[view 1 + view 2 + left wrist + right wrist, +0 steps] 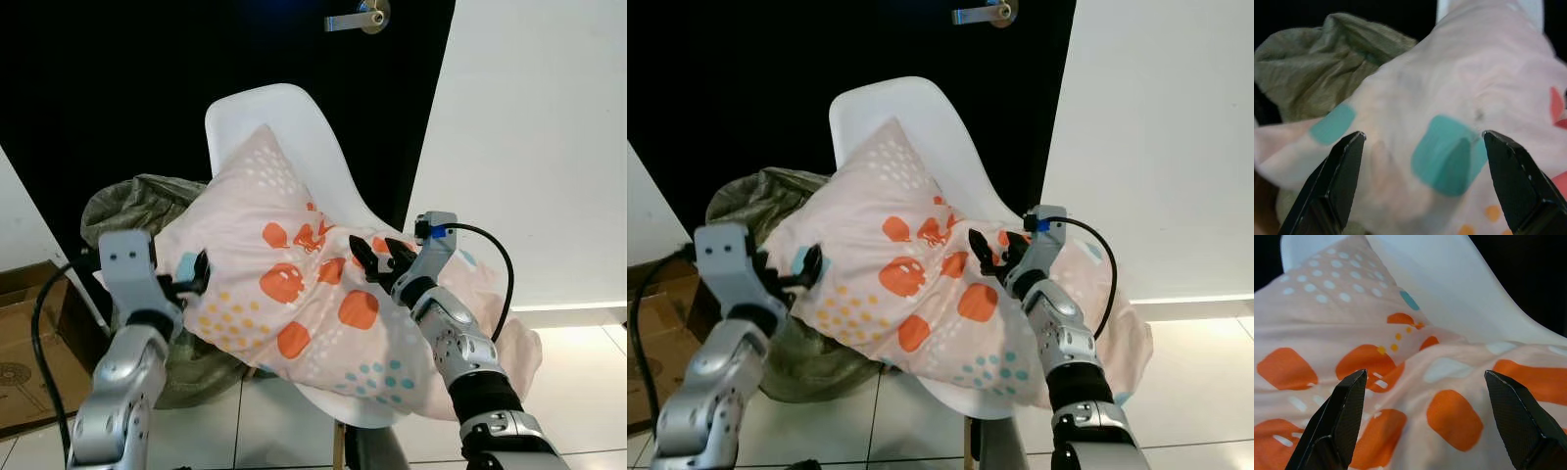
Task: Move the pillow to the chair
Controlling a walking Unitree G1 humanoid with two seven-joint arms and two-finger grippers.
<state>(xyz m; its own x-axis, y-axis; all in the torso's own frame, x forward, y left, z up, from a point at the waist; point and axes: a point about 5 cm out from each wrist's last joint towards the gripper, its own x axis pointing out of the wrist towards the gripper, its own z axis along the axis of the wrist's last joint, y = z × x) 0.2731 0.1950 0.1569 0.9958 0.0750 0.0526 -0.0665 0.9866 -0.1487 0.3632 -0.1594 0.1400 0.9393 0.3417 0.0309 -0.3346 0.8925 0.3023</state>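
Both arms reach forward: the left gripper (pixel 1422 147) and right gripper (pixel 1425 382) each have their black fingers spread apart against the pale pink pillow with orange and teal spots (pixel 313 294), which lies on the white moulded plastic chair (pixel 294 122), beside a crumpled olive-green bag (pixel 132 201).

- A crumpled olive-green bag (pixel 147 201) sits low on the left.
- A cardboard box (pixel 24 343) rests on the pale tiled floor (pixel 578 392).
- A dark door (pixel 147 88) carries a silver lever handle (pixel 358 18).
- A white wall (pixel 539 137) stands at right.
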